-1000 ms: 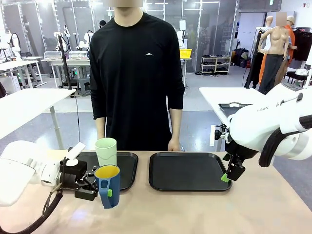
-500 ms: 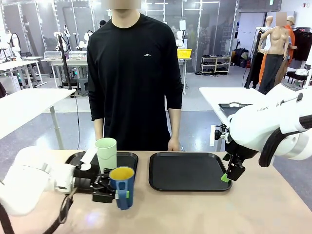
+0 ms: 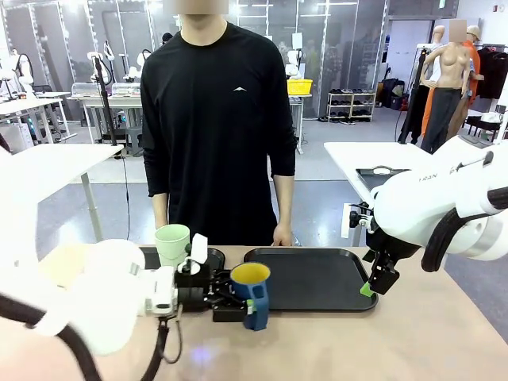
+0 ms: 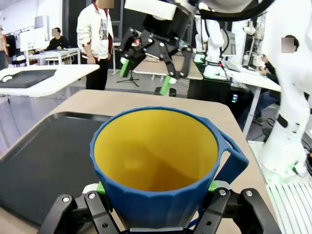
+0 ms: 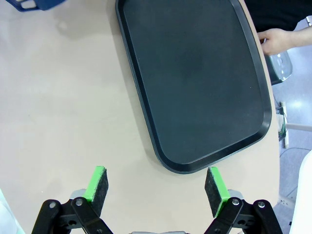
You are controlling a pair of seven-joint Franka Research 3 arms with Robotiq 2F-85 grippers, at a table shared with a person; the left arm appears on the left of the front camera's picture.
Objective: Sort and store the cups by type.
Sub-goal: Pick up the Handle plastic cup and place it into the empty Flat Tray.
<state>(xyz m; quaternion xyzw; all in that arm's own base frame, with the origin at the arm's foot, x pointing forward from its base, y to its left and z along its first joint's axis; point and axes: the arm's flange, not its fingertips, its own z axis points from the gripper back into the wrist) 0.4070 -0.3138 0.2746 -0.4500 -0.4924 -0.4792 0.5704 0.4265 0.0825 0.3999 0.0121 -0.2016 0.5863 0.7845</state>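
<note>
My left gripper [image 3: 240, 305] is shut on the dark blue mug [image 3: 252, 292] with the yellow inside, holding it upright just above the table by the left edge of the right black tray [image 3: 317, 279]. In the left wrist view the mug [image 4: 156, 165] sits between my green pads [image 4: 101, 187], handle to the right. The pale mint-green tumbler [image 3: 172, 243] stands upright on the left black tray [image 3: 215, 259], behind my left arm. My right gripper [image 3: 373, 282] hangs open over the right tray's right edge, its jaws [image 5: 158, 187] empty above bare table near the tray [image 5: 195, 83].
A person in black stands at the far side of the table, one hand [image 5: 277, 40] resting at the edge behind the right tray. The right tray [image 4: 44, 156] holds nothing. Bare tabletop lies in front of both trays.
My left arm has carried the blue mug to the right, from in front of the left tray to the left edge of the right tray. The right arm has not moved.
</note>
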